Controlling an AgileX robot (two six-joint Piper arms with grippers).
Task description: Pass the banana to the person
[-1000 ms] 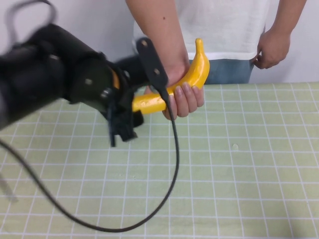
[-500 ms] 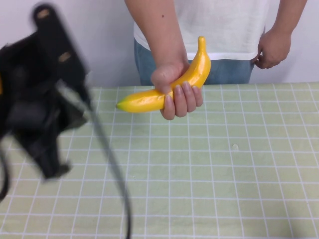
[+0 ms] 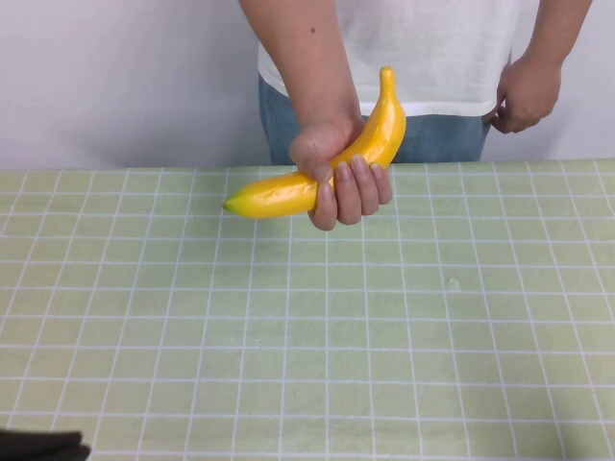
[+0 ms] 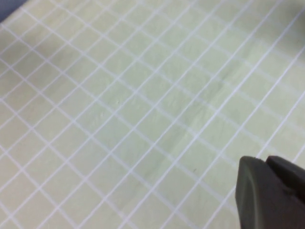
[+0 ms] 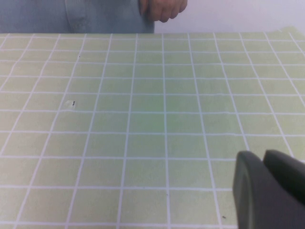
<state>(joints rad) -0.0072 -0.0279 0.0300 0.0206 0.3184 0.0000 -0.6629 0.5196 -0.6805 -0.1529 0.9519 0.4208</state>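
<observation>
The person [image 3: 442, 48] stands behind the table's far edge and holds the yellow banana [image 3: 279, 195] in one hand [image 3: 341, 173] above the mat, green tip to the left, stem up. The other hand hangs at the hip [image 3: 524, 91] and also shows in the right wrist view [image 5: 162, 8]. My left gripper [image 4: 264, 161] is shut and empty over bare mat, far from the banana; only a dark bit of the left arm [image 3: 38, 447] shows at the high view's bottom left corner. My right gripper [image 5: 262, 155] is shut and empty, low over the mat, out of the high view.
A green mat with a white grid [image 3: 307, 336] covers the table. A small speck [image 3: 452, 282] lies on it right of centre. A white wall stands behind the person.
My left arm has let go of the banana and pulled back to the left and down, almost out of the high view. The person's hand keeps the banana in the same place.
</observation>
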